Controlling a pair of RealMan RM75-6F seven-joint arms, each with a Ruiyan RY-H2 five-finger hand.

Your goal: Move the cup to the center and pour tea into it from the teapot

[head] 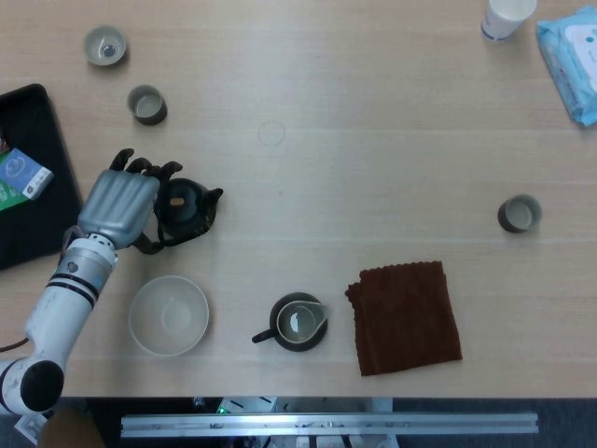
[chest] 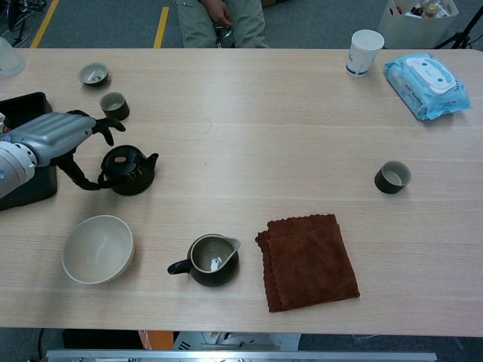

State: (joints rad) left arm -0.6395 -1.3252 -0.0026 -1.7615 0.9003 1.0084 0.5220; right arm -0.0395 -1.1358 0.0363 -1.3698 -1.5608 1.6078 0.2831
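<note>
- Chest view shows the teapot (chest: 129,170) sitting on the table (chest: 287,128), spout pointing away from the left hand (chest: 56,136), lid on.
- The left hand's fingers (chest: 107,126) are spread apart above and beside the pot; whether the thumb touches the handle cannot be told, and nothing is lifted.
- Head view has the same hand (head: 119,205) just beside the pot (head: 185,209), fingers fanned over its handle side.
- Two small cups (chest: 115,105) (chest: 93,73) stand just beyond the fingertips.
- A bowl (chest: 97,248) sits on the wrist side of the hand.
- A pitcher (chest: 212,259) and brown cloth (chest: 308,260) lie past the spout side.
- The cup (chest: 393,176) stands well apart, far across the table.
- The right hand shows in neither view.
</note>
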